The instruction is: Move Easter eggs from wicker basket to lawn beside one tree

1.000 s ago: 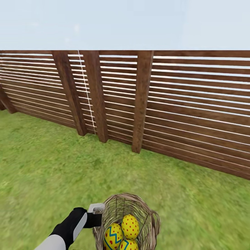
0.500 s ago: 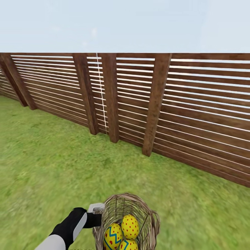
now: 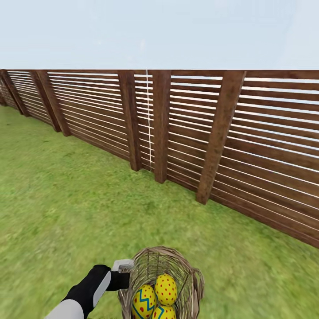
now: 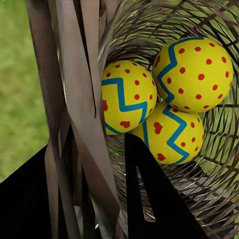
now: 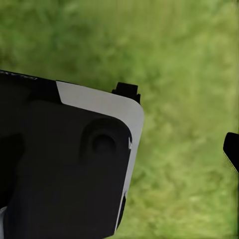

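Three yellow Easter eggs point(image 3: 166, 289) with red dots and blue zigzags lie inside the brown wicker basket point(image 3: 182, 267), at the bottom of the head view. My left gripper point(image 3: 122, 271) is shut on the basket's rim at its left side. The left wrist view looks into the basket point(image 4: 211, 186), where the three eggs point(image 4: 127, 97) press against each other, and the rim's strips point(image 4: 74, 99) run between my dark fingers point(image 4: 149, 199). My right gripper point(image 5: 179, 119) hangs open over the lawn point(image 5: 184, 45) with nothing in it. The tree is out of view.
A brown horizontal-slat wooden fence point(image 3: 266, 155) with thick leaning posts crosses the view ahead and comes closest at the right. Green lawn point(image 3: 66, 199) stretches from the basket to the fence, widening toward the left.
The whole picture has shifted: the fence posts slid to the right and more lawn shows at left, so the camera turned left. The gripper, basket and eggs keep their places in the picture.
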